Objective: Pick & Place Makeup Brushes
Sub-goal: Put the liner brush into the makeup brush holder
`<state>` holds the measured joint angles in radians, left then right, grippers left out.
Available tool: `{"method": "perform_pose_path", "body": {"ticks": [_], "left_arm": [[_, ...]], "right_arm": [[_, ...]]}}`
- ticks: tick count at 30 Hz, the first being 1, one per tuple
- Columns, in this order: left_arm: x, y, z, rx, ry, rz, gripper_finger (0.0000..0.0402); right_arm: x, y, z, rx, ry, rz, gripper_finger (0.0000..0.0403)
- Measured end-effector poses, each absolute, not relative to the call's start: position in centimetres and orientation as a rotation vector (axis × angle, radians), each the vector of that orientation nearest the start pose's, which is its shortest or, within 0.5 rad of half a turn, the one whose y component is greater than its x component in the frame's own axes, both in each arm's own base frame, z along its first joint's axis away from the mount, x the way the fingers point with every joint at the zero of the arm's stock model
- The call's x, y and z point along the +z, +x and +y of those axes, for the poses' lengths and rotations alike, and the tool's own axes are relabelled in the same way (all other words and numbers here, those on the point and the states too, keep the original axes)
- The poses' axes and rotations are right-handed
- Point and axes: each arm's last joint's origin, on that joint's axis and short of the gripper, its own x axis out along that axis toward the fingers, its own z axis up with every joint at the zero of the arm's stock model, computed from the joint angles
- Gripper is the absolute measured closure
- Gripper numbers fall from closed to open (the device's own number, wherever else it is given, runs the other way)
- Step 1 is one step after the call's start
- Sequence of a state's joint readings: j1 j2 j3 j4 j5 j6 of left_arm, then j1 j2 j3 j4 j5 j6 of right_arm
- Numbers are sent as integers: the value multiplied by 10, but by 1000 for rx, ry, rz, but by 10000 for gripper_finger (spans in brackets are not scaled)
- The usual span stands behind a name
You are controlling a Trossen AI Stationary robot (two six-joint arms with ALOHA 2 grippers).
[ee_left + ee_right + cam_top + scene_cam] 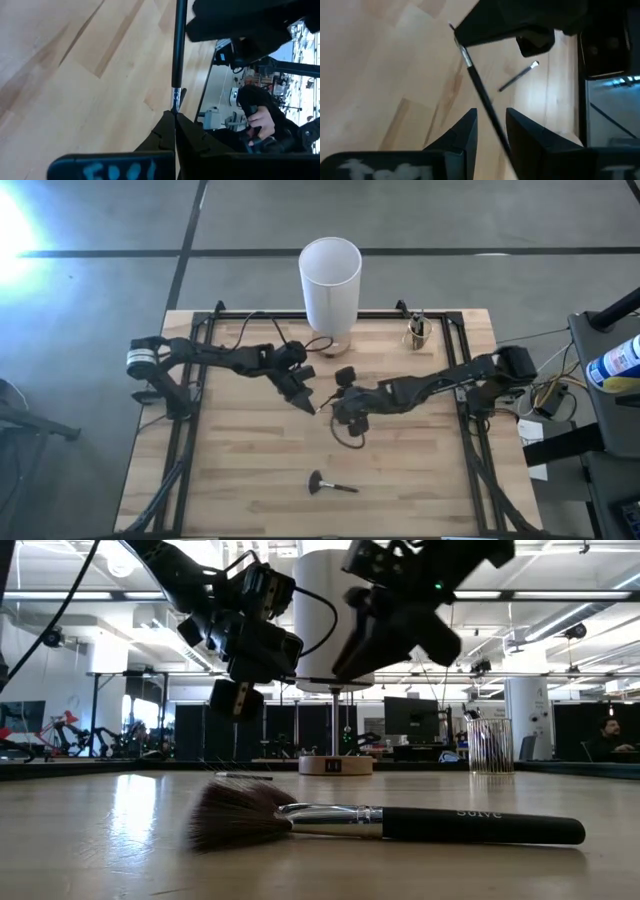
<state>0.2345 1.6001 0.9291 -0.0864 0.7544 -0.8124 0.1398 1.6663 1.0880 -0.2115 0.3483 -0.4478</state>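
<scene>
Above mid-table, the left gripper point(304, 402) pinches the silver tip of a thin brush point(178, 45). Its handle runs between the right gripper's point(338, 412) spread fingers. Nearer the front edge lies a fan brush point(330, 484).

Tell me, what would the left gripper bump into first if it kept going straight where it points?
Probably the right gripper. The left gripper is shut on a thin black makeup brush with a silver ferrule, which runs straight ahead into the right gripper's open fingers. Depth is hard to judge.
</scene>
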Motion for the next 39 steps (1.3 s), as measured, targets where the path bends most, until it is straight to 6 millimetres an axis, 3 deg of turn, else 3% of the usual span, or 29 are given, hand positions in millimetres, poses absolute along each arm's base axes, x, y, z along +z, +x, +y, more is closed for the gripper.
{"method": "perform_pose_path", "body": {"ticks": [11, 19, 24, 32, 39], "left_arm": [[202, 318, 55, -216, -1117, 850, 400], [202, 318, 56, -204, -1122, 846, 401], [208, 316, 59, -196, -1058, 807, 383], [237, 298, 59, -153, -712, 607, 357], [235, 275, 55, -146, -564, 335, 365]], "right_arm": [[206, 373, 41, 4, -675, 918, 321], [202, 372, 41, 0, -644, 953, 382], [206, 367, 40, -25, -597, 936, 390], [203, 331, 20, -159, -406, 858, 392], [214, 275, -10, -357, -220, 632, 393]]}}
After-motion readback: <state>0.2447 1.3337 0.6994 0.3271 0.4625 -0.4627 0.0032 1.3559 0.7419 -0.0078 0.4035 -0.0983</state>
